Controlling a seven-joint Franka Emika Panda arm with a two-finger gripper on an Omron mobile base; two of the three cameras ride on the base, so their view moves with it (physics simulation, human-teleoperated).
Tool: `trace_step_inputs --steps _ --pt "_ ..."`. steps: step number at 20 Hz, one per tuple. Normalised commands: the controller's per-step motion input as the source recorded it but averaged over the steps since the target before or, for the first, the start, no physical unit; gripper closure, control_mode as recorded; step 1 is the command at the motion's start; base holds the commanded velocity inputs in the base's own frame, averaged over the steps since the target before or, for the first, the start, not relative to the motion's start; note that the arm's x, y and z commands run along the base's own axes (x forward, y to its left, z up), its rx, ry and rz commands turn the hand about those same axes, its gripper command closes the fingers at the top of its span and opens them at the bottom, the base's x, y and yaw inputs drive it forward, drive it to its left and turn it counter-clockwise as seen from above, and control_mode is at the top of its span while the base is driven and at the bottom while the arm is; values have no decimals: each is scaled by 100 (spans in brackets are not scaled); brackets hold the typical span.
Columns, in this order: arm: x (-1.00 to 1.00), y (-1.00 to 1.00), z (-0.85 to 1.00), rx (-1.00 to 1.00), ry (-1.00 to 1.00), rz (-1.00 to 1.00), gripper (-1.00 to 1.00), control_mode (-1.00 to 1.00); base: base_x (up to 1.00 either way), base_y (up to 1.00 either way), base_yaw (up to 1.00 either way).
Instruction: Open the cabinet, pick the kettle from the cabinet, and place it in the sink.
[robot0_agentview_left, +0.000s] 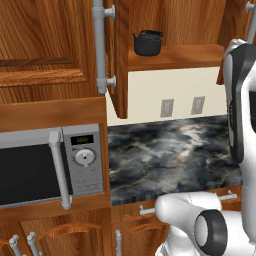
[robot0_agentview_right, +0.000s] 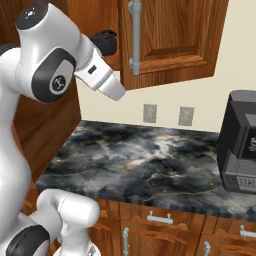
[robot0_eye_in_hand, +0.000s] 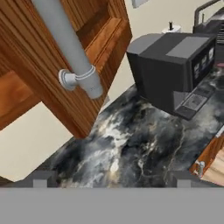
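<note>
The reddish-brown wooden wall cabinet (robot0_agentview_left: 120, 55) stands open: one tall door juts edge-on toward the camera at upper centre of the left base view, its long silver bar handle (robot0_agentview_left: 100, 45) beside it. On the exposed shelf at top centre sits the squat black kettle (robot0_agentview_left: 147, 43) with its arched handle, upright, well back from the shelf's front lip. In the right base view the kettle (robot0_agentview_right: 106, 41) peeks out dark at top centre-left, partly hidden behind the arm's forearm.

The main risk, as I judge it, is the open door. In the hand view the door's lower corner and the bar handle (robot0_eye_in_hand: 72, 52) fill the upper left, very near the hand, so a reach toward the shelf could clip the door edge or the bar and swing it. A low approach could also strike the shelf lip, and a grip on the kettle's round body rather than its handle might slip.

The white arm rises in a high bend at the left of the right base view, forearm angled down and right below the cabinet door. The hand looks down over the dark marbled counter (robot0_eye_in_hand: 131, 148) toward the boxy black coffee machine (robot0_eye_in_hand: 175, 70). The gripper (robot0_eye_in_hand: 111, 177) has its jaws wide apart, holding nothing.
</note>
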Motion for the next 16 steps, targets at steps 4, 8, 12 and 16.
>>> trace_step_inputs --steps 4,8,12,16 --pt "0 39 0 41 7 -19 -100 -100 0 0 0" --pt "13 37 0 39 0 -25 -100 -100 0 0 0" --pt "23 32 0 42 -5 -20 -100 -100 0 0 0" --pt "27 32 -5 37 -11 -26 -100 -100 0 0 0"
